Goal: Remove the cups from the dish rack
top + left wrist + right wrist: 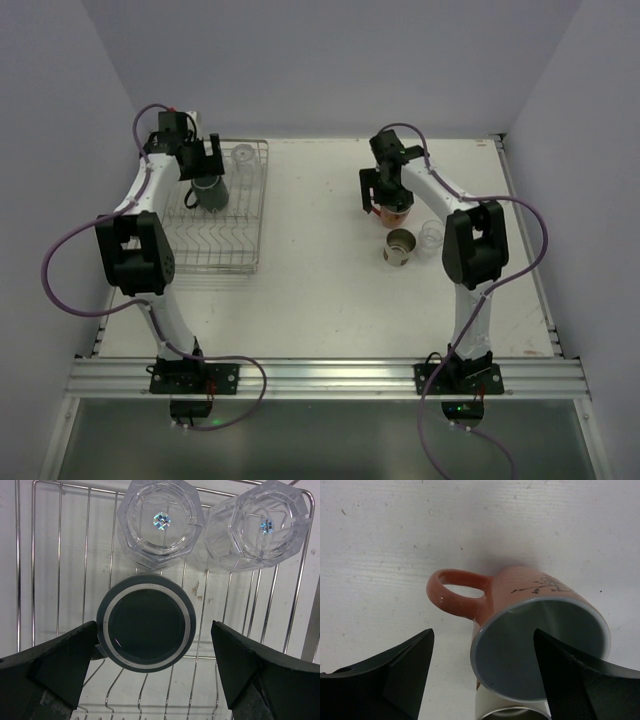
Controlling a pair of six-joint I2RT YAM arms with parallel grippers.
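With left gripper (153,632) spread astride green mug (145,622): risk of off-centre squeeze shoving it into glasses (161,522) beyond fingertips (75,650). With right gripper (483,635) spread too: risk of right finger (590,680) tipping pink mug (520,585).

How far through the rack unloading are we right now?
Done: the pink mug, tan cup and one clear glass stand on the table, right tool open over the mug. In hand: the left tool is open either side of the green mug, not gripping. Left: that mug and two glasses in the rack.
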